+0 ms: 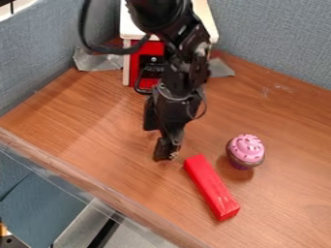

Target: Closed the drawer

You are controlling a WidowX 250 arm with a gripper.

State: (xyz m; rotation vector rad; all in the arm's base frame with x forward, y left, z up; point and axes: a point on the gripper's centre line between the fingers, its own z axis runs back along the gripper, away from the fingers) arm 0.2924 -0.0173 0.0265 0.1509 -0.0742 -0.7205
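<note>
The black gripper [167, 149] hangs down over the middle of the wooden table, in front of the drawer unit and a little behind and left of a red block. The white-topped drawer unit stands at the back against the partition. Its red drawer front [137, 59] has a black patch and a small light knob, and the arm covers its right part. How far the drawer stands out from the unit cannot be told.
On the table, the red block [211, 187] lies at a slant, with a pink-topped cupcake [246, 151] to its right. Grey tape [98, 60] is at the unit's left side. Blue-grey partitions [278, 36] border the back and left, and the table edge [71, 174] runs along the lower left.
</note>
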